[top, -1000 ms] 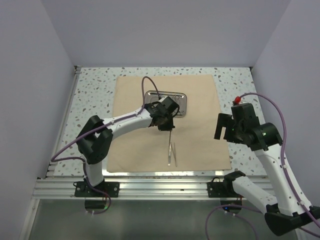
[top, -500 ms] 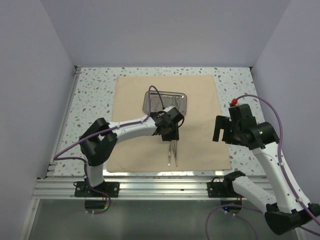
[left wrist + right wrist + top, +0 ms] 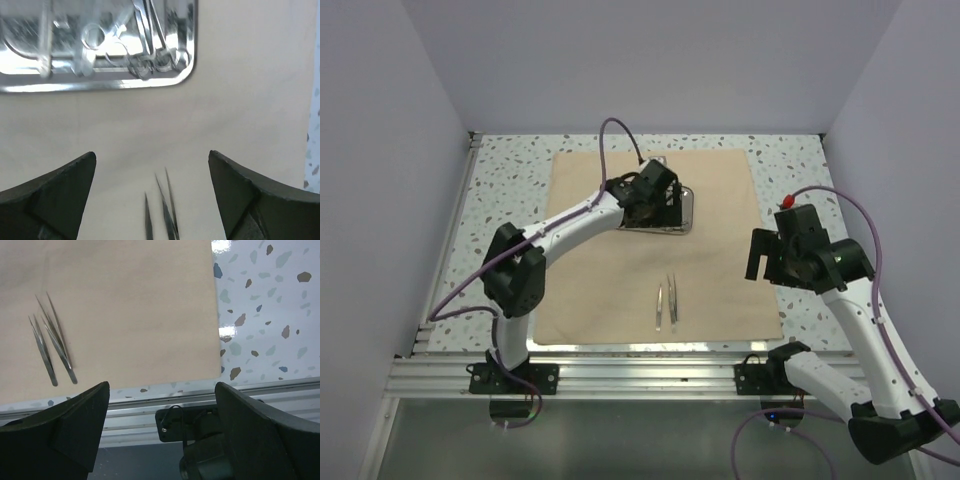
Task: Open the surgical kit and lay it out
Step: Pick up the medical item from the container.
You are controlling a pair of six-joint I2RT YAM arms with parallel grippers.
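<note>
The surgical kit's tan cloth (image 3: 710,200) lies spread flat on the table. A shiny steel tray (image 3: 684,214) sits on its far half and holds ring-handled instruments (image 3: 150,62). Three slim tweezers (image 3: 660,306) (image 3: 672,297) lie side by side on the cloth's near half; the right wrist view shows all three tweezers (image 3: 56,347). My left gripper (image 3: 151,155) hovers open over the tray's near rim (image 3: 100,86) with nothing between its fingers. My right gripper (image 3: 161,387) hangs open and empty above the cloth's near right corner.
Speckled tabletop (image 3: 505,190) surrounds the cloth. An aluminium rail (image 3: 640,375) runs along the near edge, with the right arm's base mount (image 3: 200,422) below my right gripper. Grey walls close in the left, right and back.
My left gripper went from shut to open, left a tweezers beside the others on the near cloth, and drew back over the tray. The right arm barely moved.
</note>
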